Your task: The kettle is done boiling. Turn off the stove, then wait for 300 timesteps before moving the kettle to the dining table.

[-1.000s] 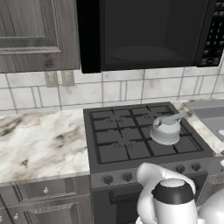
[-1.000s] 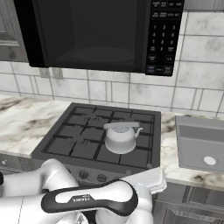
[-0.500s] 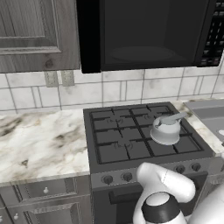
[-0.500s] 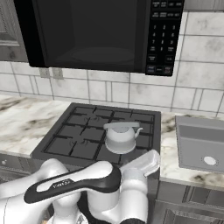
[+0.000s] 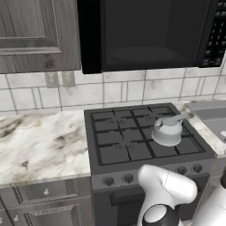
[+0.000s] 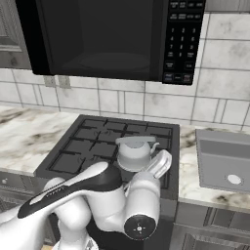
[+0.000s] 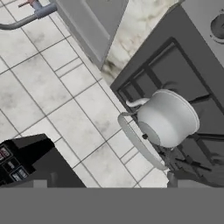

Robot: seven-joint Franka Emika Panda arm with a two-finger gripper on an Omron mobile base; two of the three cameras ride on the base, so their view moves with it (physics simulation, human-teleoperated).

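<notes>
The silver-grey kettle [image 5: 167,130] [image 6: 134,152] stands on the front right burner of the black stove [image 5: 127,151] [image 6: 87,146], spout pointing right in the left base view. Round grey knobs [image 5: 128,178] line the stove's front. In the rolled hand view the kettle [image 7: 169,118] sits on the grates [image 7: 192,65], close ahead of my gripper [image 7: 105,183]. Its fingertips [image 7: 175,178] stand wide apart, open, with nothing between them. My white arm [image 6: 141,195] rises in front of the stove's front edge. The dining table is out of view.
A black microwave [image 5: 145,33] [image 6: 102,34] hangs above the stove. Right of the stove a grey sink [image 6: 223,165] [image 5: 212,114] is set into the marble worktop [image 5: 39,141]. Grey drawers [image 5: 44,194] lie below the counter. A tiled wall [image 6: 146,105] runs behind.
The arm has swung upward in front of the stove, and its hand now points toward the kettle. The kettle stays on its burner.
</notes>
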